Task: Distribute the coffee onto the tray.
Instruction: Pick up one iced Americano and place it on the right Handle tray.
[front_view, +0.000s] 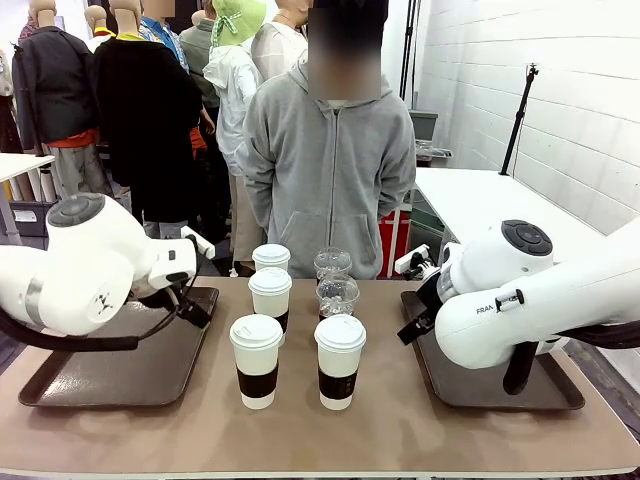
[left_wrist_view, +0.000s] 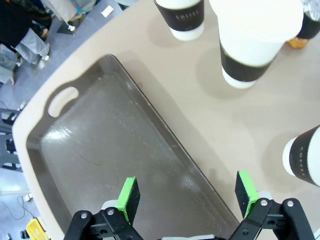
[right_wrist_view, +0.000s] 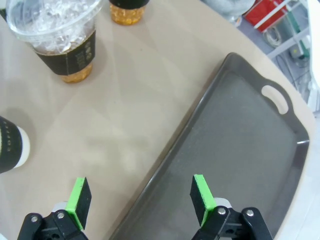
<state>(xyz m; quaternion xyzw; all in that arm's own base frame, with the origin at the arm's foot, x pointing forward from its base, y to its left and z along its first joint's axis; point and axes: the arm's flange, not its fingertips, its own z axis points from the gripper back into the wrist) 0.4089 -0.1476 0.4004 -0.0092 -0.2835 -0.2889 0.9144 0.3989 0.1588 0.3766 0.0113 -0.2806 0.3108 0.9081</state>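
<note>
Your left end effector (left_wrist_view: 187, 195), seen from its wrist, hangs spread and empty over the rim of the bare left tray (left_wrist_view: 100, 150), with paper cups (left_wrist_view: 250, 45) close by on the desk (left_wrist_view: 200, 115). Your right end effector (right_wrist_view: 141, 194) is spread and empty too, above the bare right tray (right_wrist_view: 240, 140); a clear cup (right_wrist_view: 55, 30) nearby holds ice and amber drink. From the front, all six cups stand mid-desk between the trays. Grip a near cup at its sleeve, gently, and keep it upright.

White paper cups (front_view: 257, 360) with white lids and dark brown sleeves; ahead of the right gripper (right_wrist_view: 140, 192), a clear cup (right_wrist_view: 62, 42) of amber liquid, black-banded. Dark brown tray (right_wrist_view: 240, 140), tan table (right_wrist_view: 135, 100), green pads (right_wrist_view: 79, 200) on black fingers (right_wrist_view: 45, 225).
</note>
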